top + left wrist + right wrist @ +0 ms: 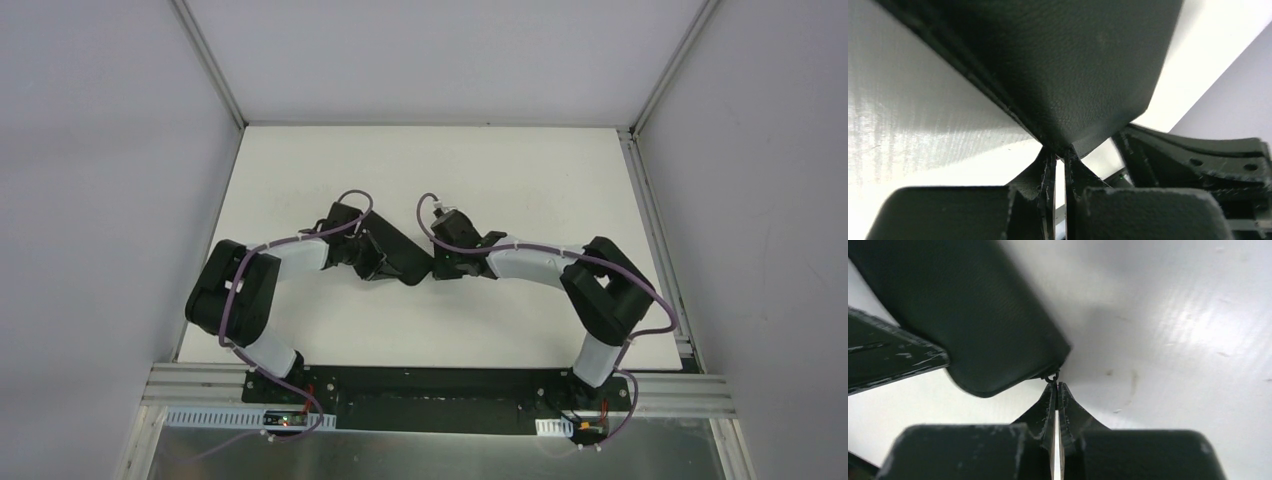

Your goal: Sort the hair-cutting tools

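No hair-cutting tools show in any view. A flat black zip case [398, 252] lies mid-table between both arms. My left gripper [376, 266] is shut on the case's near edge; in the left wrist view its tips [1060, 152] pinch the rim of the case [1073, 65]. My right gripper [437, 266] meets the case's right corner. In the right wrist view its closed tips [1055, 386] hold the small ring of the zip pull [1051, 377] at the corner of the case [963, 315].
The white table [520, 180] is bounded by grey walls on the left, back and right. Part of the right arm's gripper body [1198, 160] shows close behind the case. A left finger [888, 357] crosses the right wrist view's left side.
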`<state>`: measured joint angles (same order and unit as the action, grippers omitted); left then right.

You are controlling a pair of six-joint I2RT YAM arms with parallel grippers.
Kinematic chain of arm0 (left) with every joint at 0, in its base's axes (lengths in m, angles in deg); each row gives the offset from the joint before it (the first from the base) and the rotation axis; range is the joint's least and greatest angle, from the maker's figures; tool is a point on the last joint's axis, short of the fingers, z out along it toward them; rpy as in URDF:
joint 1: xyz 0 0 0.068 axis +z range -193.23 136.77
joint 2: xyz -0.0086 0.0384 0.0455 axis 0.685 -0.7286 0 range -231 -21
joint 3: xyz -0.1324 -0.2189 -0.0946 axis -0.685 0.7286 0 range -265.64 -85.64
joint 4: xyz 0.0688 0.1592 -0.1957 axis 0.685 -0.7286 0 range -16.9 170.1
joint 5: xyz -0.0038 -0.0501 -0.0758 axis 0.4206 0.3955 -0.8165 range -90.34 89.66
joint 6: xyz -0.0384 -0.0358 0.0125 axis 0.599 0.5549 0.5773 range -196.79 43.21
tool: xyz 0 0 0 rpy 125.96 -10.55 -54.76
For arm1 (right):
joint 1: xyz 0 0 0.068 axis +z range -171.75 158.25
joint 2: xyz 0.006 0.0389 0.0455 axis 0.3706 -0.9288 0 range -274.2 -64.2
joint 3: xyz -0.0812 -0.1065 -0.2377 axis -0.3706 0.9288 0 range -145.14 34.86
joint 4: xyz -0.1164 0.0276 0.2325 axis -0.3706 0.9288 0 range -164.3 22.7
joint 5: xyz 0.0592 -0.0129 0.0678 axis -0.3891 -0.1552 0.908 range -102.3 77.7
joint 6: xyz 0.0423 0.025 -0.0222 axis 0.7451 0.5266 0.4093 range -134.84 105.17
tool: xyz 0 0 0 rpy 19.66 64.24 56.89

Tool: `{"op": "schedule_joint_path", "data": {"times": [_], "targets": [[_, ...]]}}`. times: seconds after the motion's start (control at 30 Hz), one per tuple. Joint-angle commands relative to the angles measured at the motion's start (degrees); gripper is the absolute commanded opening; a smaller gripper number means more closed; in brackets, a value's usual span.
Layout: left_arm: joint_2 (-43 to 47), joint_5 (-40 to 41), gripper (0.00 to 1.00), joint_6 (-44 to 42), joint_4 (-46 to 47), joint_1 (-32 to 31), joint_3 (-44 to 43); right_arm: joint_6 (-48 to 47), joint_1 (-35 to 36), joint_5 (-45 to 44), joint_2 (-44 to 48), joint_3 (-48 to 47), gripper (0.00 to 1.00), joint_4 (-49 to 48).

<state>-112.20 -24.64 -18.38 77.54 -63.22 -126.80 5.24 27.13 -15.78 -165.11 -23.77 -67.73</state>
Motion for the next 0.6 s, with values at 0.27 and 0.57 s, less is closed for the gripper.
{"op": "schedule_joint_path", "data": {"times": [0.27,0.57], "targets": [[-4.1,-0.1,0.0,-18.8,-13.5,-2.7,-4.1,-2.5,-9.1,-1.0,-3.8,-5.9,0.0,10.1],[-2.6,-1.2,0.0,-26.4,-17.5,-3.1,-7.5,-1.8,-10.9,-1.3,4.5,-0.6,0.35,9.0]]}}
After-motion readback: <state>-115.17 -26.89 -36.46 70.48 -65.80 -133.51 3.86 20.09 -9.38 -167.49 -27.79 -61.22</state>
